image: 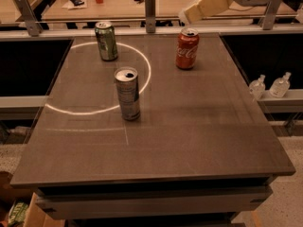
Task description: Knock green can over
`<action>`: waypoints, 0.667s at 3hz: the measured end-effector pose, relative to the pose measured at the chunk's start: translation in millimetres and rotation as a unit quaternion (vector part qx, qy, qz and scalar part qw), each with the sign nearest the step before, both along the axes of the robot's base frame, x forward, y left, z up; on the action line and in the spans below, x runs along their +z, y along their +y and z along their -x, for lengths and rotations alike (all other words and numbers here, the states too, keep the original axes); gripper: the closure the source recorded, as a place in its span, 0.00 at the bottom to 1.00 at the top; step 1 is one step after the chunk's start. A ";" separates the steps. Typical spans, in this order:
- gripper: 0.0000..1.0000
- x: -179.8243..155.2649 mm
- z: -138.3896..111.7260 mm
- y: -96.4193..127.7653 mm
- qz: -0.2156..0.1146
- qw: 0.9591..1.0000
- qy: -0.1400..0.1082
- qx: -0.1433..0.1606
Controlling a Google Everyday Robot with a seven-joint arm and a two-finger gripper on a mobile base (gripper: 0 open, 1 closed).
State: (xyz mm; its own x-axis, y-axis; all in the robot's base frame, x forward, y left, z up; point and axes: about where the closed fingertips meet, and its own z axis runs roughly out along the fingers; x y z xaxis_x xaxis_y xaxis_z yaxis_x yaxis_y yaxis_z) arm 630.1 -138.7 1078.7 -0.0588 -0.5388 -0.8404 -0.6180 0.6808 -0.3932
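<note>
The green can (pixel 106 41) stands upright at the back left of the dark table (pixel 189 126), just inside the rim of a white circle marked on the top. My gripper (pixel 201 7) is a pale tan shape at the top right, above the table's back edge, just above and right of the red Coca-Cola can (pixel 187 48). It is well to the right of the green can and touches nothing.
A taller slim silver-grey can (pixel 128 93) stands upright in front of the green can, near the table's middle. A metal rail with posts (pixel 150 6) runs along the back edge. Two small clear bottles (pixel 270 85) sit on a shelf at the right.
</note>
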 end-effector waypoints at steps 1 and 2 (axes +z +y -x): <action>0.00 -1.3 -22.6 16.5 -0.003 1.000 0.009 0.025; 0.00 0.6 -21.3 20.7 -0.001 0.999 0.012 0.031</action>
State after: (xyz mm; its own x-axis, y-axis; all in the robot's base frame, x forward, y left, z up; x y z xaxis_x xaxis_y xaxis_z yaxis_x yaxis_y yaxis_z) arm 651.3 -118.0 1079.3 -0.0447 -0.5396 -0.8408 -0.6686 0.6415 -0.3762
